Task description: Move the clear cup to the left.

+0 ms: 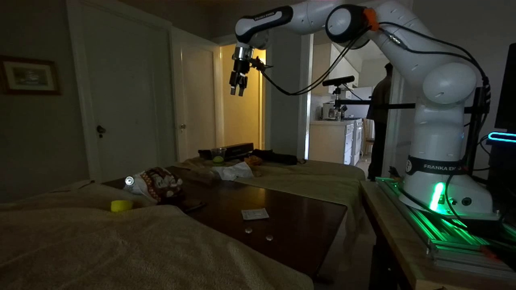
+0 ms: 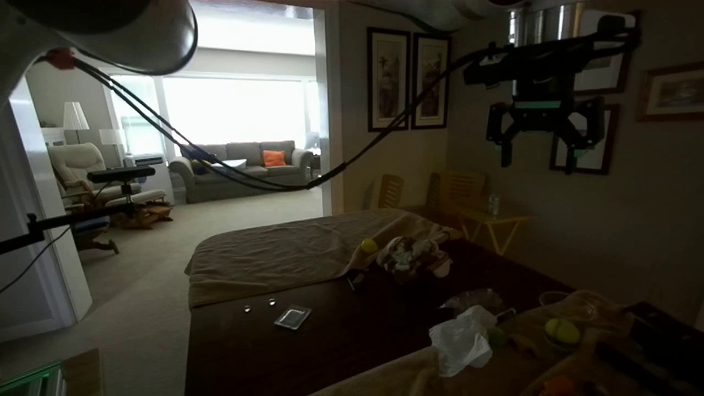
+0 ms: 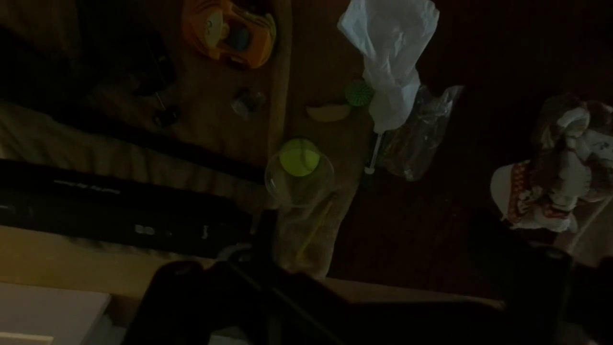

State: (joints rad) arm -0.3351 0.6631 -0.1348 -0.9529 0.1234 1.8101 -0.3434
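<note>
The hand [image 2: 538, 161] was released, its fingers [image 2: 506, 157] spread wide apart and pointing down, high above the partly cloth-draped worktop [image 1: 298, 213]. The clear cup [image 3: 300, 186] stood on the tan cloth [image 3: 318, 261], well apart from the hand, at roughly six o'clock from it in both exterior views. A tennis ball [image 3: 298, 155] overlapped the cup's rim toward twelve o'clock in the wrist view; whether it sat inside the cup or just beside it could not be told for certain.

Around the cup in that same view, an orange toy [image 3: 230, 36] lay at eleven o'clock, and a spiky green ball [image 3: 359, 92] at one, right by a pale wedge [image 3: 329, 113]. A white plastic bag [image 3: 390, 62] reached farther out, also at one o'clock. A yellow stick [image 3: 315, 230] was near the cup, between five and six, a long black box [image 3: 119, 208] lay near nine, and a patterned bundle [image 3: 560, 167] lay well apart at three. In an exterior view, a flat card [image 1: 255, 214] rested directly on the worktop at five o'clock from the cup, and two small shiny pieces [image 1: 269, 238] lay near the card, around its six o'clock.
</note>
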